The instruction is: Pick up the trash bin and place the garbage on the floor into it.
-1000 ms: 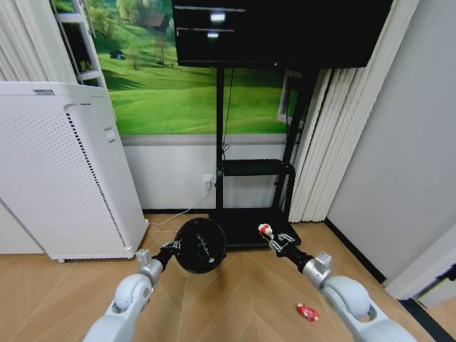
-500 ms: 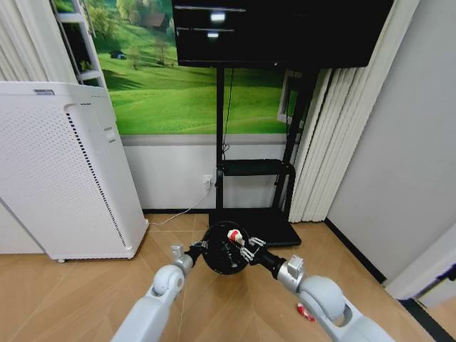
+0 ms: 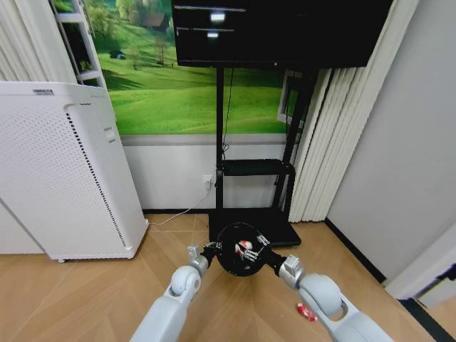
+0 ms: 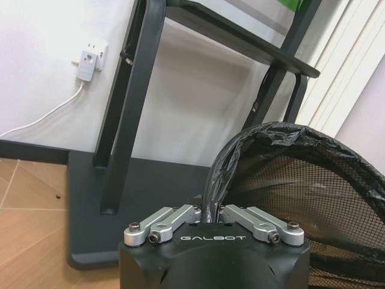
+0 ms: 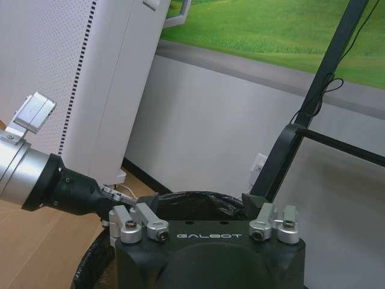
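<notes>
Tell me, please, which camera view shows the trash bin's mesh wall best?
The left wrist view: the trash bin shows its mesh and liner close up. The head view looks into its mouth; the right wrist view catches just its lined rim.

Wood herringbone floor [image 3: 64, 299], white wall [image 3: 171, 174] with green landscape mural [image 3: 171, 78], black TV stand [image 3: 253, 171] centre, white curtains [image 3: 335, 142] right.

grey arms, black "galbot" wrists, silver screws
</notes>
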You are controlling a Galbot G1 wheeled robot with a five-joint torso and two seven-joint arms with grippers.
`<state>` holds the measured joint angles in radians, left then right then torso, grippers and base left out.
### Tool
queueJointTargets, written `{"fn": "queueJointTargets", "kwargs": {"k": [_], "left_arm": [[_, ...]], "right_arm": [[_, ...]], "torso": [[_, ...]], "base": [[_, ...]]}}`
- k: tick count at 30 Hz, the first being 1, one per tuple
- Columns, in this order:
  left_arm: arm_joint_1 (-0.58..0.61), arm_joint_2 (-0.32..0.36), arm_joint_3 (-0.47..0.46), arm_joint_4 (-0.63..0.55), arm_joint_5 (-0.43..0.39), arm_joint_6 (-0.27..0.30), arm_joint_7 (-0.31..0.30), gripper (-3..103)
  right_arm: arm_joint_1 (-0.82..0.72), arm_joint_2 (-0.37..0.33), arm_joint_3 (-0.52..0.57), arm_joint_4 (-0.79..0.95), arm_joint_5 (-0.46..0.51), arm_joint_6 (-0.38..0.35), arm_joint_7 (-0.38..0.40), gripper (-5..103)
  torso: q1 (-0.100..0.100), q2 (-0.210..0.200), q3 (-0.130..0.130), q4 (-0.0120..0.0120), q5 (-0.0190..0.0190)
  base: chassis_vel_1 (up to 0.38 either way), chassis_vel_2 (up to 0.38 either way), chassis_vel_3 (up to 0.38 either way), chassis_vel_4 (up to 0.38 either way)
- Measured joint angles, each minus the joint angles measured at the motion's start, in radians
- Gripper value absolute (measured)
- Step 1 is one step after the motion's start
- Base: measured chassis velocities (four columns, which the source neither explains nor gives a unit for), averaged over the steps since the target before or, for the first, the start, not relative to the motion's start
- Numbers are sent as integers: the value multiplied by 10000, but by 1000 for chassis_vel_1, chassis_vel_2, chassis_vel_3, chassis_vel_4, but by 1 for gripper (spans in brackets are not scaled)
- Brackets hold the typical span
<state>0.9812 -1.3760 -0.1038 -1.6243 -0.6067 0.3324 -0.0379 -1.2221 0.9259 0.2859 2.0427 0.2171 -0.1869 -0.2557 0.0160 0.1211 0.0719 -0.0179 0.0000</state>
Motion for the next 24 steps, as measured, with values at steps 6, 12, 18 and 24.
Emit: {"fn": "queueJointTargets", "kwargs": {"k": [6,12,18,24], "left_arm": [[402,270,-533,-466,33,-1,20,4],[1488,926,-2281,-1199,807,-189,432,4],[2553,1180,-3408,-2180,1217,-334,737,4],[3511,1341,-3833,-3042,1171,-390,804,4]], "right_arm": [[-227,295,603,49,695,-121,1468,97],[-272,1239,1736,-1114,2075,-197,3262,100],[-339,2019,2094,-2016,2252,-288,3306,100],[-349,2261,1987,-3173,1986,67,2552,100]], "torso": [[0,1,-1,-3,-4],[0,1,-1,4,2],[-1,1,-1,0,0],[-1,1,-1,0,1]], "base": [[0,0,0,0],[0,0,0,0],[0,0,0,0],[0,0,0,0]]}}
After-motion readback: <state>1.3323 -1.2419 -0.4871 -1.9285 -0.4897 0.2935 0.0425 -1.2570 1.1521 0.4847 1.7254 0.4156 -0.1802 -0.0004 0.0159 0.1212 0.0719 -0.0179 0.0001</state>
